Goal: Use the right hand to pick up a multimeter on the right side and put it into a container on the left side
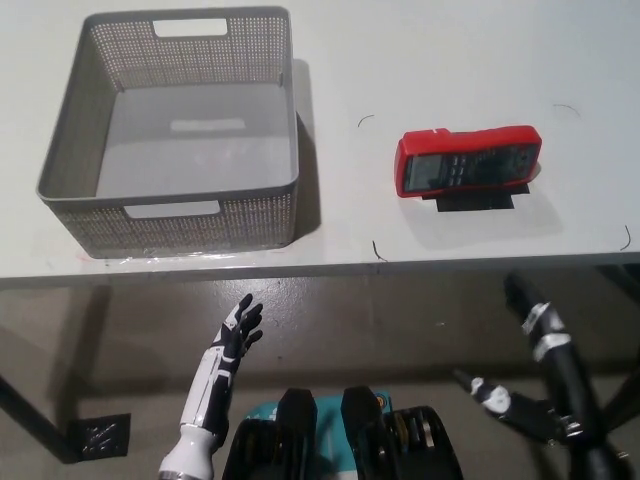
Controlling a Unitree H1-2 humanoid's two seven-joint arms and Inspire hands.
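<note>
A red multimeter (467,161) with a grey face lies on the right part of the white table (450,60), propped on a black stand. A grey perforated basket (60,170) with handle slots sits on the left part, and nothing is inside it. My black right hand (560,410) hangs below the table's front edge at the lower right, open with its fingers spread, well short of the multimeter. At the lower left my white left hand (235,335) rests below the table edge, fingers apart and holding nothing.
The table's front edge (320,268) runs across the view, with grey floor beneath it. Thin pen arcs mark the tabletop around the multimeter. A wide strip of bare table separates basket and multimeter.
</note>
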